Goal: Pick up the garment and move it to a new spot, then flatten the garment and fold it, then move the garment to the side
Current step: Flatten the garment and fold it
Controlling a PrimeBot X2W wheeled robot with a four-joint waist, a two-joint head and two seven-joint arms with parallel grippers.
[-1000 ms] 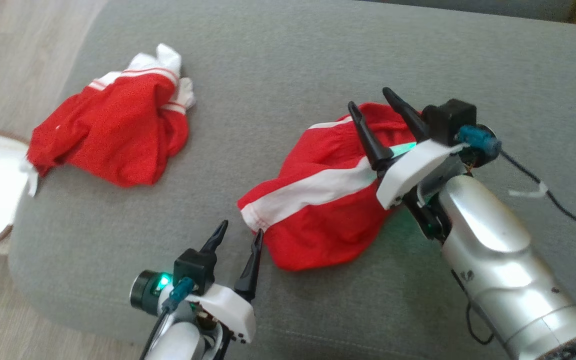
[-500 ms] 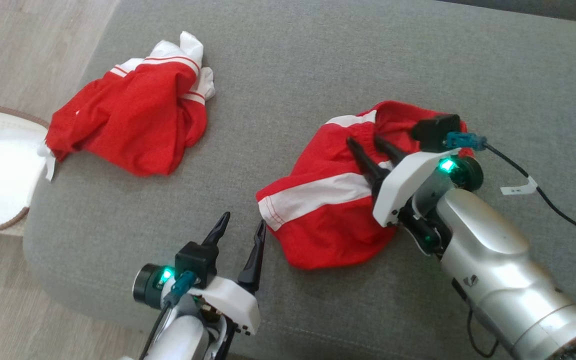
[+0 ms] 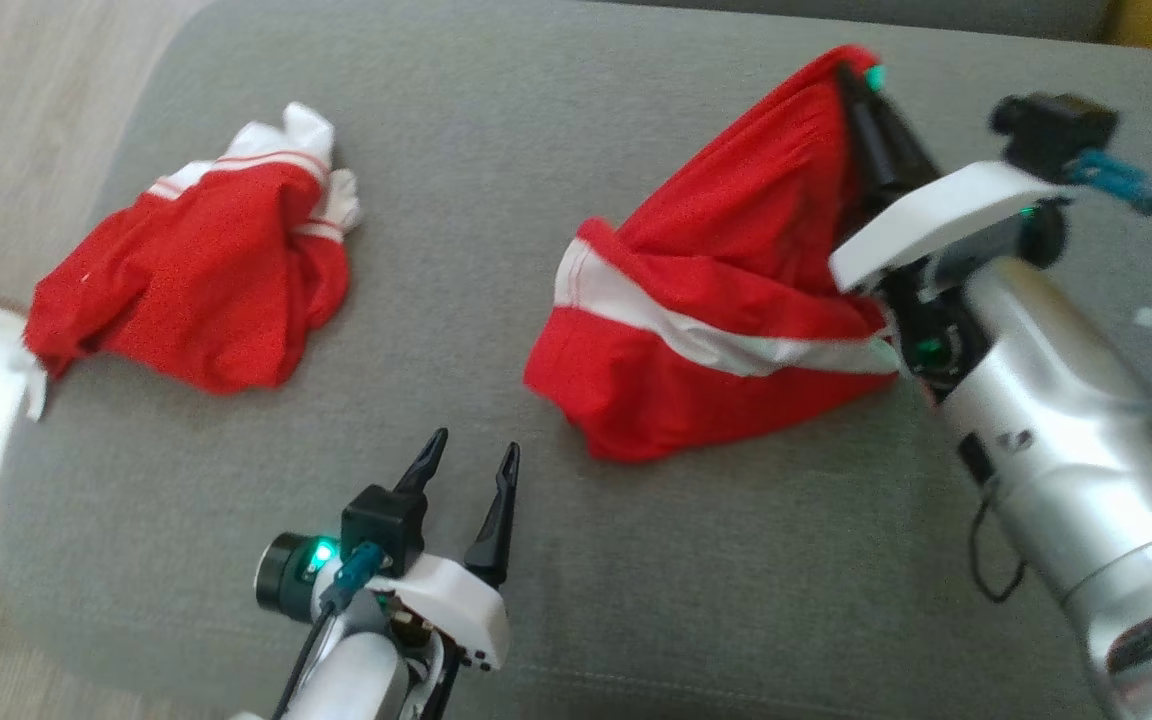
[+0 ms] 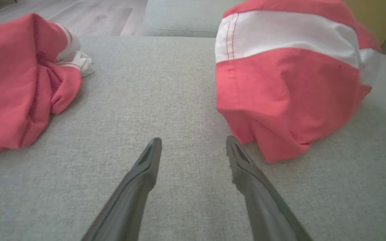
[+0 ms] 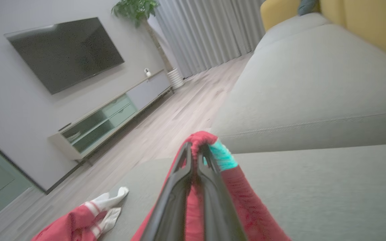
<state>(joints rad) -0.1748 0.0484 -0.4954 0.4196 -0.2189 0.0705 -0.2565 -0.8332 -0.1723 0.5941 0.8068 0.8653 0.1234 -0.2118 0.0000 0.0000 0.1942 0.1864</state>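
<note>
Nearest you, your left gripper point(image 3: 473, 445) hangs low over the sofa point(image 3: 536, 120), fingers spread and nothing between them. In its wrist view the tips frame bare cushion, and the garment's lowest corner lies just beside the right-hand finger. My guess is that it waits there to take that hem once the cloth hangs free.

Next out is the garment point(image 3: 726, 300), red with a white band. Its bottom fold rests on the cushion about mid-seat, and the rest climbs in a taut slope toward the far right. That slope suggests the weight is shared between sofa and grip, so I judge the pick-up to be under way and not complete.

At the top of the slope your right gripper point(image 3: 861, 85) is clamped tight on a gathered red edge, which looks like the waistband. Its wrist view shows cloth pinched between the closed fingertips. Holding by an edge lets the rest fall open, which should make flattening easier. The pinch takes in little cloth, though, so a quick swing could pull it loose. Lift until the low fold leaves the cushion before you carry it sideways.

Farther left, well apart, a second garment point(image 3: 196, 290) lies crumpled near the sofa's end. Choose a new spot away from it, or the two reds may tangle.

Beyond the seat, the right wrist view shows wooden floor point(image 5: 166, 120) and a TV point(image 5: 65, 50) on the far wall.
</note>
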